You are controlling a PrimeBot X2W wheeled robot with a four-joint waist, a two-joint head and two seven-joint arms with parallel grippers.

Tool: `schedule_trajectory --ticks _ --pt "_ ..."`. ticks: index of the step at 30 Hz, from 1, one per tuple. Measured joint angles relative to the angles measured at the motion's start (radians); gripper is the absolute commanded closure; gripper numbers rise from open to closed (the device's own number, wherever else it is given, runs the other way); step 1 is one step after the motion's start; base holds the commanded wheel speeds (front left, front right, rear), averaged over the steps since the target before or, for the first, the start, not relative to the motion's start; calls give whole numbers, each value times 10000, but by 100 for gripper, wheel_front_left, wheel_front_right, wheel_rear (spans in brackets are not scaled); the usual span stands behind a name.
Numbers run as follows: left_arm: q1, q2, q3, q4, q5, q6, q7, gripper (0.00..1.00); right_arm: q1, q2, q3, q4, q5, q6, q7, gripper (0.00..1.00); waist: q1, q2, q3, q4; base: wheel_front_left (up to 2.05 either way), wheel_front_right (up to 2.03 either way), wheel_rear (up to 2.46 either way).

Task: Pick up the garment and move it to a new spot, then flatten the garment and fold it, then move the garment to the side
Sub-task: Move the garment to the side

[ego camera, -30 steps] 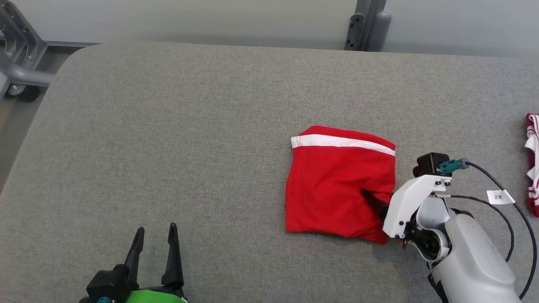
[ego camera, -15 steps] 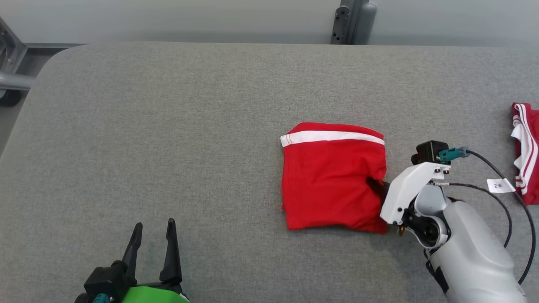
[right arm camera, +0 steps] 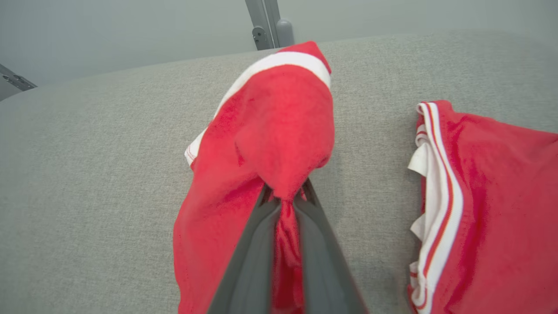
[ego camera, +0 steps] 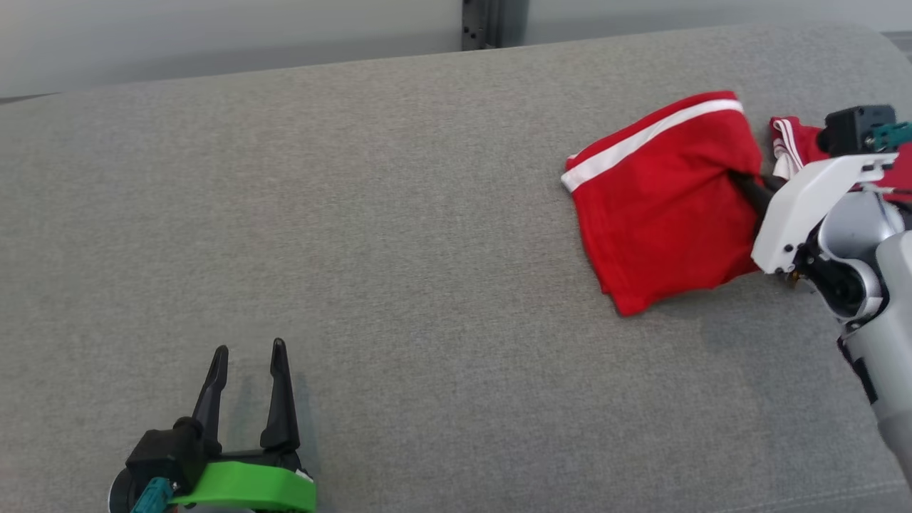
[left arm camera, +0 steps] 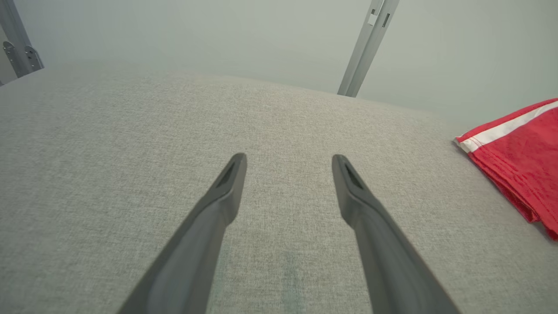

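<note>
2 red garments share the grey padded table (ego camera: 356, 214), and that is where the risk begins. The folded garment (ego camera: 662, 206), red with a white band along its far edge, sits at the far right of the table. Its right edge is gathered up, and its near corner appears to be off the surface, judging by the shadow beneath it. Just to its right lies a second red garment (right arm camera: 492, 196) with striped white trim. The 2 are close enough to touch or overlap if the carried piece goes further right, and dragging it across the other cloth could snag the trim and pull both out of shape.

The right gripper (right arm camera: 285, 192) is pressed together on a thin bunch of the fold's right edge. That pinch may hold only 1 or 2 layers, so the lower layers could sag, slip free and undo the fold when it is moved or set down. A release with the cloth bunched would likely leave a ridge.

The left gripper (ego camera: 249, 347) rests spread and empty at the near left of the table, well apart and too far to steady the fold.
</note>
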State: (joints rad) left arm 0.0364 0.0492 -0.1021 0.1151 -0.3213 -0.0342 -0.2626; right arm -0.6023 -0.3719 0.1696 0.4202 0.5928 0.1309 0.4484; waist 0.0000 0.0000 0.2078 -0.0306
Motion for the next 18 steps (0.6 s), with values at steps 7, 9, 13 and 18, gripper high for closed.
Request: schedule_trajectory --ticks 7,9,13,18 --pt "-399 -6 61 31 311 -138 0 0 -709 -757 -504 -48 -59 0 313 100 0 0 524 -947 0 0 0" --pt "-466 -6 94 63 393 -190 0 0 -819 -899 -696 -13 -73 0 357 100 0 0 685 -1140 0 0 0" --pt "-569 -6 123 140 610 -288 0 0 -1075 -1202 -984 249 -194 0 351 100 0 0 1036 -1414 0 0 0" --pt "-722 -4 92 203 759 -384 0 0 -1560 -1639 -1074 905 -826 0 -276 52 1 0 1430 -1524 0 0 0"
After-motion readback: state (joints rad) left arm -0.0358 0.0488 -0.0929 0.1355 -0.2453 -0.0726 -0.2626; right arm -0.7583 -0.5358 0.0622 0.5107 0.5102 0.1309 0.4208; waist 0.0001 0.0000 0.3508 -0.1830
